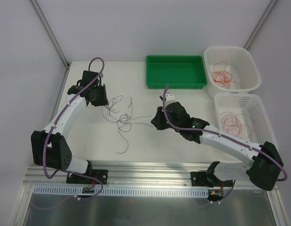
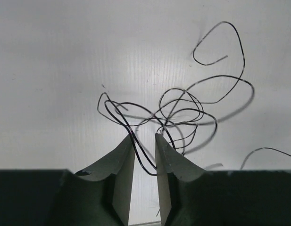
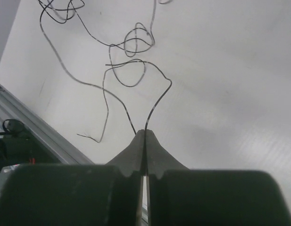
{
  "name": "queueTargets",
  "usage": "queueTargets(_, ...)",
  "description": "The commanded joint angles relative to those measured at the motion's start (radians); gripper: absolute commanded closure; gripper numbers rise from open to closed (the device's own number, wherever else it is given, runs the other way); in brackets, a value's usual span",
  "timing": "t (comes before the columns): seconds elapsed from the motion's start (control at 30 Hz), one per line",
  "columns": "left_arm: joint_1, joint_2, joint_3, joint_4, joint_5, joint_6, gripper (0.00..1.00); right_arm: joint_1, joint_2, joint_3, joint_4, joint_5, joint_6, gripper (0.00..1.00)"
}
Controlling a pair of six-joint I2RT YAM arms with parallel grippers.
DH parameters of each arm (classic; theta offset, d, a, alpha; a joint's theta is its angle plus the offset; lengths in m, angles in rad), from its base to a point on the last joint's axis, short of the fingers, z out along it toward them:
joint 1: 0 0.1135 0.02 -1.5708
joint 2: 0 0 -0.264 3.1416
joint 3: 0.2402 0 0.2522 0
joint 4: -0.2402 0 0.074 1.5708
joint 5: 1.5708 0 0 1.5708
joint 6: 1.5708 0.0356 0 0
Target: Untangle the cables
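**Black on white: one side gripping, one side slack**

Thin and curling, the dark cables (image 1: 119,115) lie in a loose tangle on the white worktop (image 1: 154,151), left of centre and between my two arms.

My left arm (image 1: 65,117) rises from its near-left base and bends at the elbow. It reaches to the far left, with the wrist turned in toward the tangle. On its wrist camera the left claw (image 2: 144,139) stands a little apart. One black strand runs through the gap between the fingers (image 2: 124,157), and I see nothing pinched. More loops spread beyond the tips.

My right arm (image 1: 225,141) stretches low from the near-right base toward the centre, forearm close to level, and ends at the right edge of the tangle. The right claw (image 3: 144,134) is fully closed, tips together on a strand of the dark cables. That strand climbs away from the tips and bends into the loops. A second strand passes just left of the tips.

At the far right, red cables (image 1: 223,77) lie coiled in two white baskets (image 1: 249,61). A green tray (image 1: 176,70) sits just left of them.
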Motion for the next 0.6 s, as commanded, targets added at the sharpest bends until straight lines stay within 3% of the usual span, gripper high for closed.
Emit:
queueTargets(0.0,-0.001,-0.029,-0.004,-0.007,-0.061,-0.015,0.75,0.004,-0.116,0.038,-0.209,0.137,-0.112,0.99)
queueTargets(0.4,-0.001,0.022,0.004,-0.021,-0.098,-0.008,0.82,-0.005,-0.429,0.194,-0.560,0.410,-0.237,0.99)
queueTargets(0.57,0.001,0.039,0.009,-0.027,-0.086,-0.008,0.83,-0.013,-0.500,0.288,-0.640,0.416,-0.264,0.99)
